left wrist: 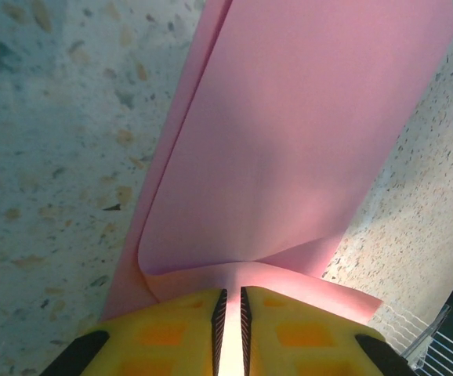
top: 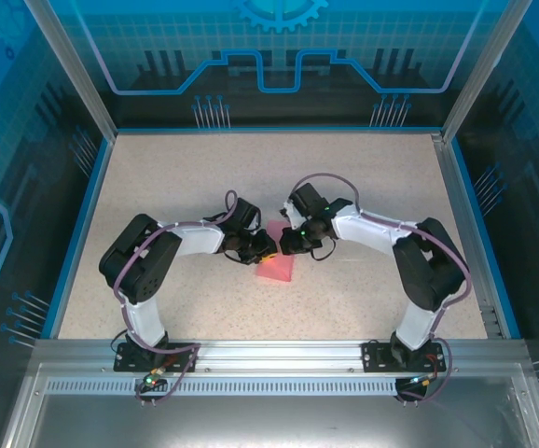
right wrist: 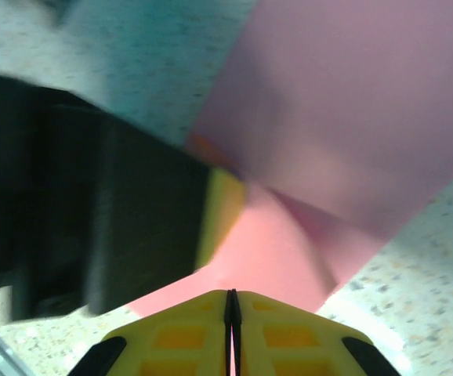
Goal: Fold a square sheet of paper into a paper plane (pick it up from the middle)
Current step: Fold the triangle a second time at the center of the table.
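Observation:
The square sheet of paper (top: pixel 277 269) is pink and lies folded over at the middle of the table, with both grippers meeting over its middle. My left gripper (top: pixel 268 245) comes in from the left. In the left wrist view its yellow jaws (left wrist: pixel 230 294) are pinched on a raised fold of the paper (left wrist: pixel 289 141), which curls up off the table. My right gripper (top: pixel 284 243) comes in from the right. Its jaws (right wrist: pixel 232 294) are nearly shut and empty above the paper (right wrist: pixel 344 117). The left gripper's yellow finger (right wrist: pixel 222 211) shows blurred just ahead of it.
The speckled table (top: pixel 204 177) has a blue border and glass enclosure walls around it. An aluminium rail (top: pixel 269 355) carrying both arm bases runs along the near edge. Open tabletop lies behind and to both sides of the paper.

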